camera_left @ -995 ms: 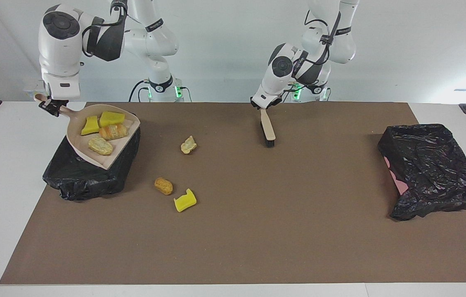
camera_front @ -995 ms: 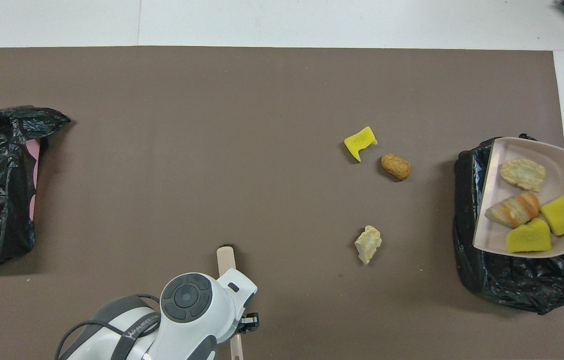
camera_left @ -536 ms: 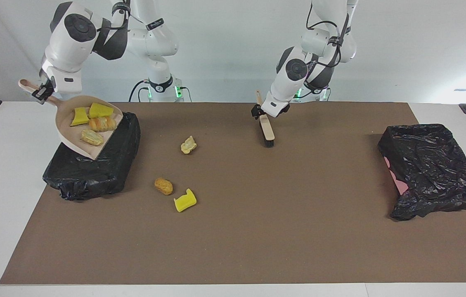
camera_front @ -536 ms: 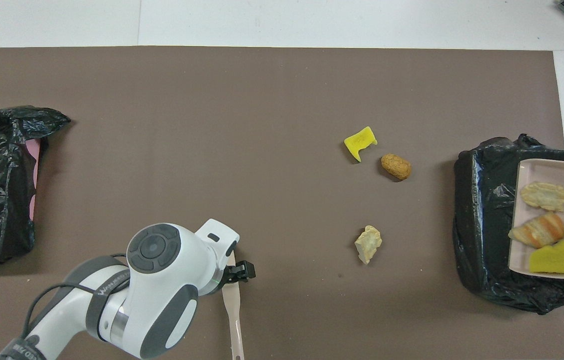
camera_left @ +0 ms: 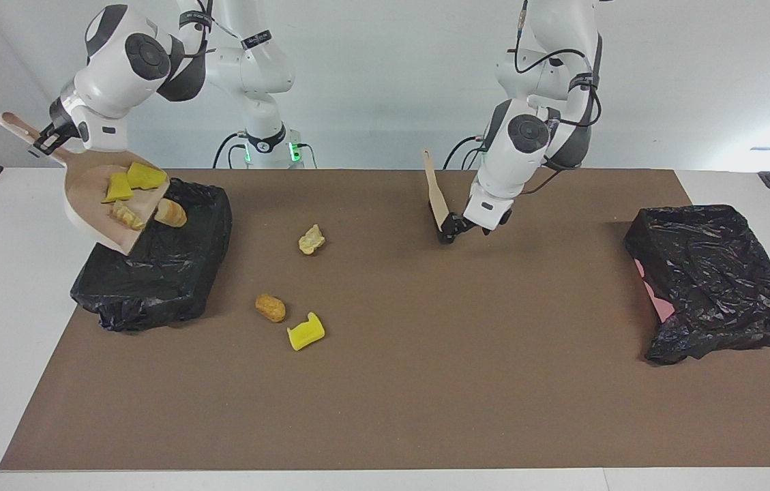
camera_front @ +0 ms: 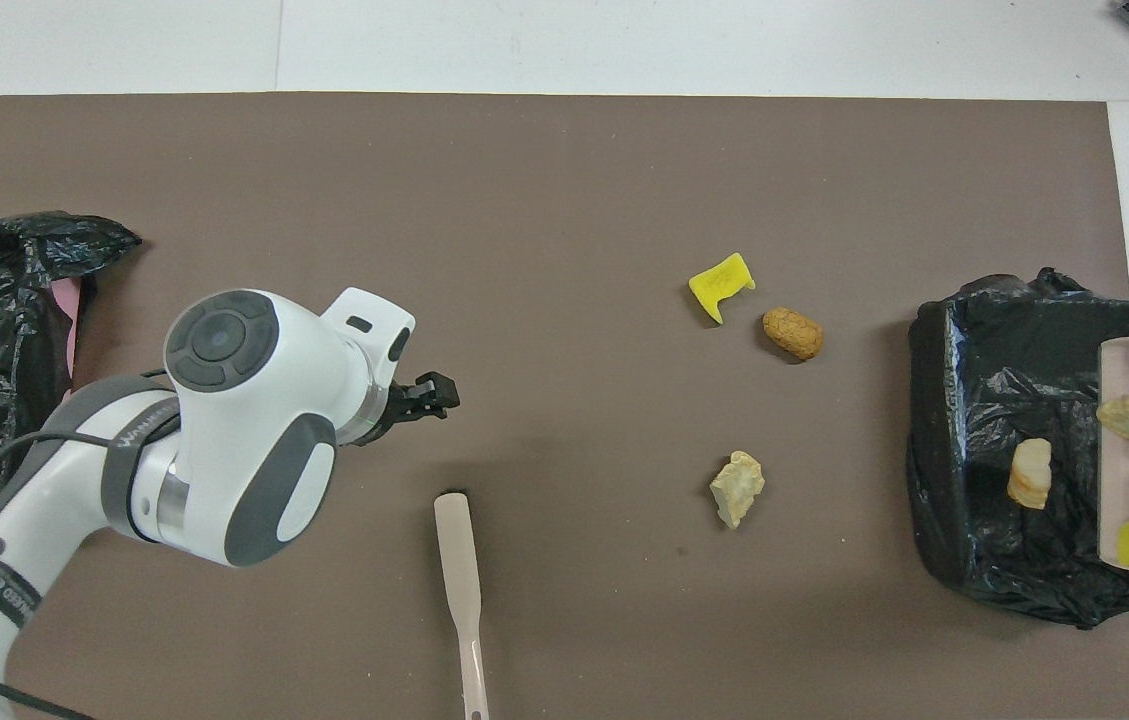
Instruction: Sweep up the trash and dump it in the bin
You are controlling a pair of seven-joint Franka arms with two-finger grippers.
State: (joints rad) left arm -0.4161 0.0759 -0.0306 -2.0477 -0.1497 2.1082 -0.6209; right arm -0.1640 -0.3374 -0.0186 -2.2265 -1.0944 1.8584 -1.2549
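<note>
The right gripper (camera_left: pixel 39 141) clamps the handle of the tilted beige plastic dustpan (camera_left: pixel 88 204) over the black-bagged bin (camera_left: pixel 166 273); 1 striped bread lump (camera_front: pixel 1029 472) lies in that bin, 3 trash bits (camera_left: pixel 127 184) on the pan, 3 loose bits (camera_left: pixel 305 334) beside the bin; the left gripper (camera_left: pixel 453 227), jaws open, hovers beside the beige wooden brush (camera_left: pixel 436 198).

Brown-matted table (camera_left: pixel 425 382), scattered trash (camera_left: pixel 305 335)

dustpan (camera_front: pixel 1124 400) cut by overhead edge, brush (camera_left: pixel 440 228) bristles hidden
</note>
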